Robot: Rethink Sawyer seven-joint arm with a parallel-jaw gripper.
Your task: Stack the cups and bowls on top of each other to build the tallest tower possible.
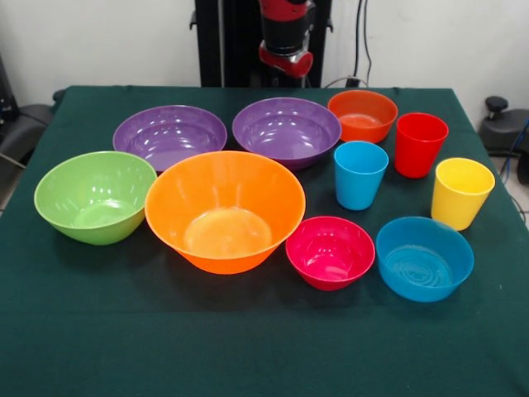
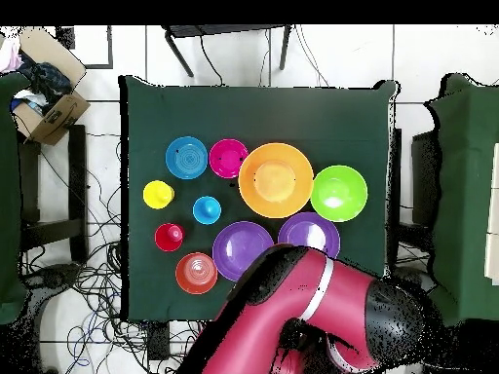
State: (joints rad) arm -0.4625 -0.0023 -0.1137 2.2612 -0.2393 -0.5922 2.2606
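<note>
All the bowls and cups stand apart on the green table (image 1: 248,347), nothing stacked. The large orange bowl (image 1: 225,211) (image 2: 276,180) sits in the middle, the lime green bowl (image 1: 95,197) to its left. Two purple bowls (image 1: 169,136) (image 1: 287,131) lie behind them. A small orange bowl (image 1: 362,116), a pink-red bowl (image 1: 330,252) and a small blue bowl (image 1: 424,258) surround the blue cup (image 1: 360,174), red cup (image 1: 420,145) and yellow cup (image 1: 460,192). The arm's red and black end (image 1: 286,50) hangs beyond the table's far edge, drawn back from everything.
In the overhead view the red arm (image 2: 292,312) covers part of both purple bowls (image 2: 242,250). A cardboard box (image 2: 44,97) and chairs stand off the table. Cables lie on the floor around it.
</note>
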